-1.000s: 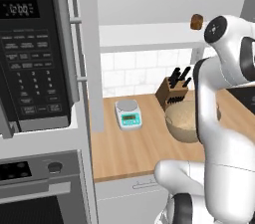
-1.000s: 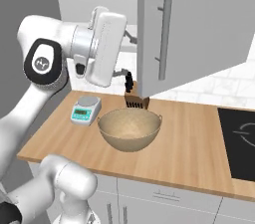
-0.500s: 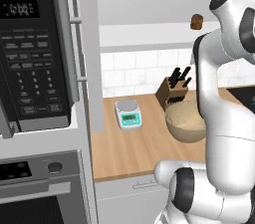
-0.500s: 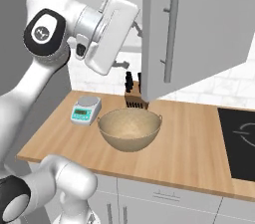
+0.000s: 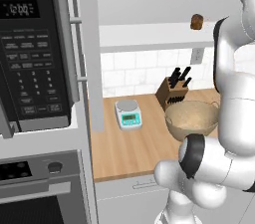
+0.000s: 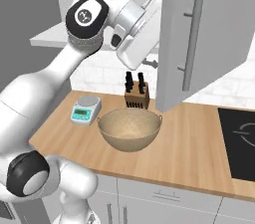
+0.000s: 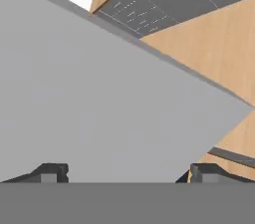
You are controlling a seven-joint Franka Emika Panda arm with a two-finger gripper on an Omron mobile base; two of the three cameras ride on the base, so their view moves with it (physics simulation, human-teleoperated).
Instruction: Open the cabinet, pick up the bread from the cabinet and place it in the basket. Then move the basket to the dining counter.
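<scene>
The cabinet stands open, its left door edge-on beside the microwave and its right door swung out with its bar handle showing. The bread, a small brown lump, lies on the white shelf. Below it the tan woven basket rests on the wood counter. My hand is raised to shelf height, close against the right door's edge. My gripper is open, its fingertips far apart and nothing between them, facing a flat grey door panel.
A black microwave and an oven stand at the left. A small scale and a knife block sit behind the basket. A dark stovetop lies at the right.
The arm has straightened upward and the hand has moved right and a little up beside the right door, which has swung further open. Bread and basket have not moved.
</scene>
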